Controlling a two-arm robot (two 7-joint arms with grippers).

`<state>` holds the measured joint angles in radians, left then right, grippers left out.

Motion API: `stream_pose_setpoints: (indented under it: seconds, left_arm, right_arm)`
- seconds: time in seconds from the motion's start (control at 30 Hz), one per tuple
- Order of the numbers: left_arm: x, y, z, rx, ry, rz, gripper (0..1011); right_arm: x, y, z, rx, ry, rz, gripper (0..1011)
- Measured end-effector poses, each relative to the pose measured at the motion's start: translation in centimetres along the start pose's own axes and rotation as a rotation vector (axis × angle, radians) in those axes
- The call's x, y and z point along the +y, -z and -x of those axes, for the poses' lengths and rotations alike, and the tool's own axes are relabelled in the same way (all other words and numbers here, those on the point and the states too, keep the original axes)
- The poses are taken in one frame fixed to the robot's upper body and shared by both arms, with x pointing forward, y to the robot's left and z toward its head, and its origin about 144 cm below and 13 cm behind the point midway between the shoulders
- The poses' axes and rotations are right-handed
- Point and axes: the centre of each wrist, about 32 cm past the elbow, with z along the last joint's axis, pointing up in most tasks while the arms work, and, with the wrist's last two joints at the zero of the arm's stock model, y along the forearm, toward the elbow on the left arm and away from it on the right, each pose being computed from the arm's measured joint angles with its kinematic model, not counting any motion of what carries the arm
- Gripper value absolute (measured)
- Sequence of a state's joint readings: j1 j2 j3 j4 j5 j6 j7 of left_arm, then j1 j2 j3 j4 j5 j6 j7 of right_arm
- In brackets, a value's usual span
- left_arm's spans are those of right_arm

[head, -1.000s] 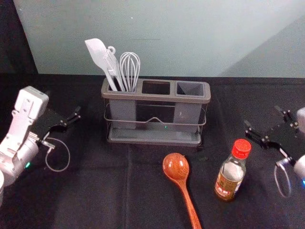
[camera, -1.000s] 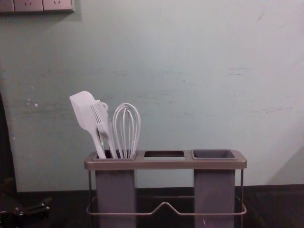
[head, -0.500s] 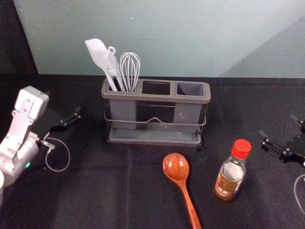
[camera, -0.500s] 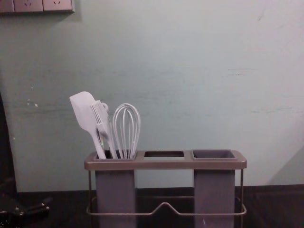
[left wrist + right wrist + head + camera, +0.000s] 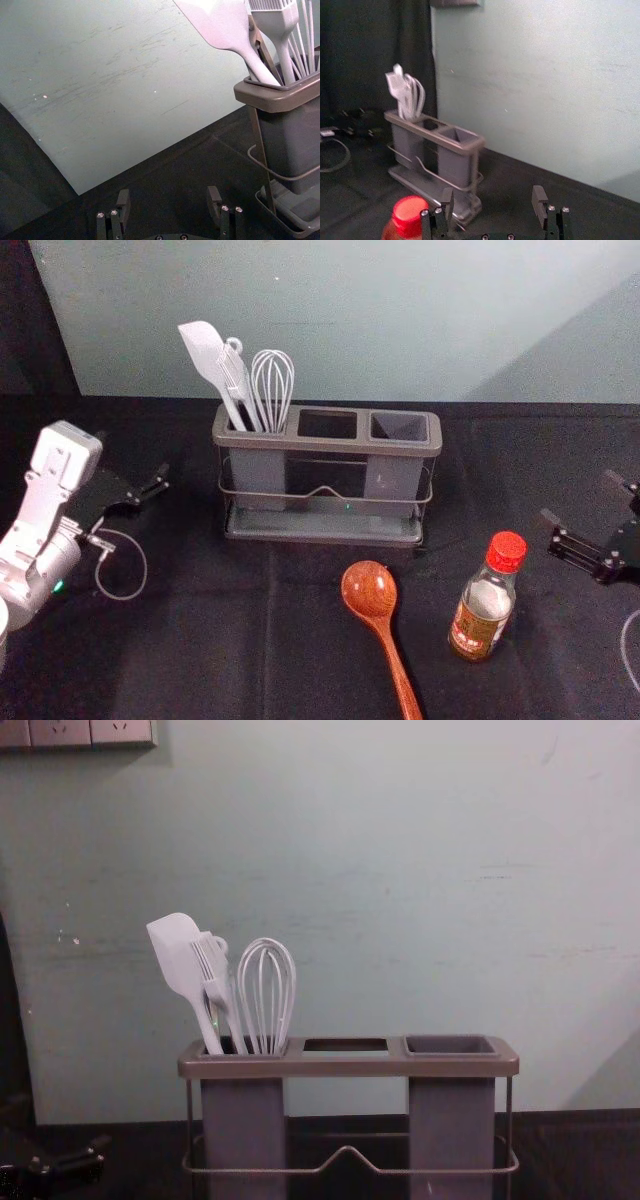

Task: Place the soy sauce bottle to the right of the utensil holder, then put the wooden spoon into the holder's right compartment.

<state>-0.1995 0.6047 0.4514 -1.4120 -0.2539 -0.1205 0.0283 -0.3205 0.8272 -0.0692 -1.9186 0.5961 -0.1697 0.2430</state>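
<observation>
The right gripper [image 5: 580, 496] hovers with its fingers spread, holding nothing; just to its left and nearer the robot stands the soy sauce bottle [image 5: 483, 605]. Farther left of that hand the wooden spoon [image 5: 370, 590] lies bowl outward, and beyond it stands the utensil holder [image 5: 325, 520]. The left gripper [image 5: 136, 460] is parked, spread, well apart on the far left.

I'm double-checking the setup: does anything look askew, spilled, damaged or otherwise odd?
One small oddity: the middle opening of the utensil holder has no cup beneath it, unlike those on either side. Otherwise nothing stands out: the sauce bottle stands upright and I see no spill.
</observation>
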Motion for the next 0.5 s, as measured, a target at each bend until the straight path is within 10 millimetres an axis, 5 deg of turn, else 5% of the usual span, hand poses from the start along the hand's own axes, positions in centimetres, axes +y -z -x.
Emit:
stream_pose_setpoints:
  seconds: [0.5]
  left_arm:
    - [0.0,0.0,0.0,0.000,0.000,0.000,1005]
  right_arm:
    - [0.7,-0.8,2.0,0.054,-0.116,-0.070,1002]
